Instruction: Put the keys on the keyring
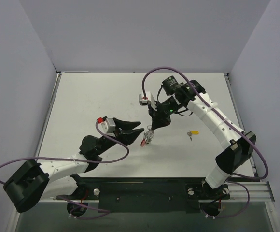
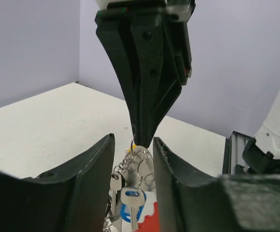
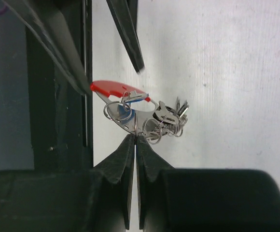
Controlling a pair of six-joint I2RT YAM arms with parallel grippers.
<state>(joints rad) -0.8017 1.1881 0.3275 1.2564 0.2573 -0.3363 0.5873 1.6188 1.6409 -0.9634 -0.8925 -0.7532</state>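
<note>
The keyring hangs mid-table, pinched by the right gripper.
The left gripper gapes empty beside it; I'd fetch the yellow-tagged key lying right, then thread slowly.

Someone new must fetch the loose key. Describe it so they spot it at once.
On the white table, look just left of the right arm's white forearm. A small key lies there flat and alone. Its yellow tag sets it apart from the bunch hanging from the right gripper.
</note>
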